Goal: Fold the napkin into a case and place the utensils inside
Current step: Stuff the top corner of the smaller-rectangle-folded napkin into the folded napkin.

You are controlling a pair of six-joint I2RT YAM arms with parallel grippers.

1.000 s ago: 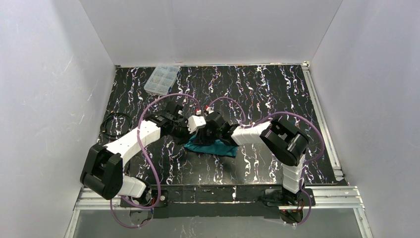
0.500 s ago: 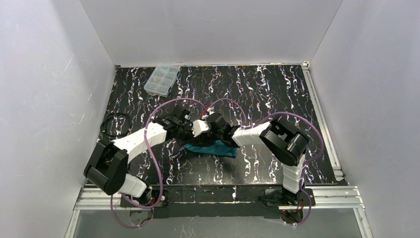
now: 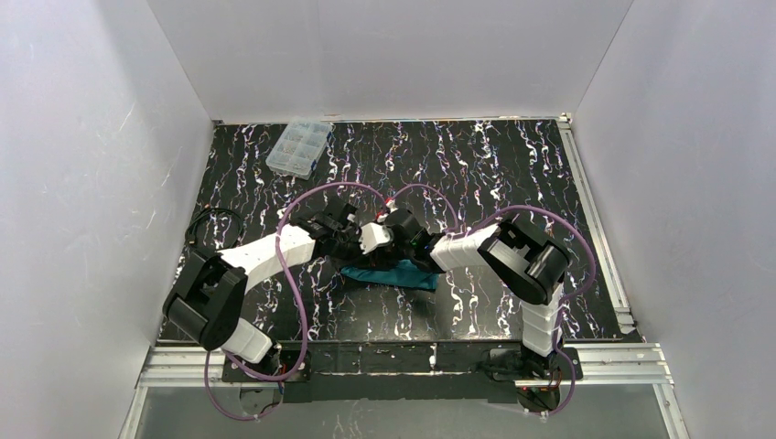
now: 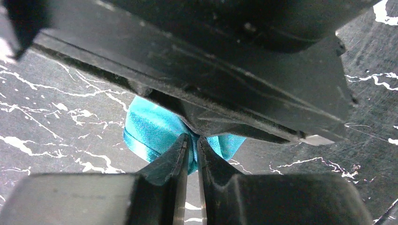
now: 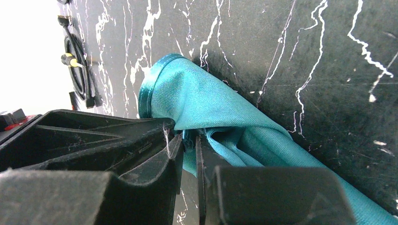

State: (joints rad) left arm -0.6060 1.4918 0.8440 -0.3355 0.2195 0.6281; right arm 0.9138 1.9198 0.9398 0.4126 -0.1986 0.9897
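Note:
The teal napkin (image 3: 395,273) lies bunched in a crumpled strip on the black marbled table, just in front of both grippers. My left gripper (image 3: 363,255) comes in from the left, and its jaws pinch a fold of the napkin (image 4: 150,129) between the tips (image 4: 192,140). My right gripper (image 3: 393,249) meets it from the right, shut on another fold of the napkin (image 5: 211,98) at its tips (image 5: 188,138). The two gripper heads sit almost touching; the right one fills the top of the left wrist view. The utensils are out of view.
A clear plastic compartment box (image 3: 298,146) stands at the back left. A black cable coil (image 3: 209,229) lies by the left wall, and the cable coil (image 5: 77,61) also shows in the right wrist view. White walls close three sides; an aluminium rail (image 3: 595,219) runs along the right.
My left arm has reached further right and lower onto the napkin, and its jaws have narrowed onto the cloth. The right arm has barely moved.

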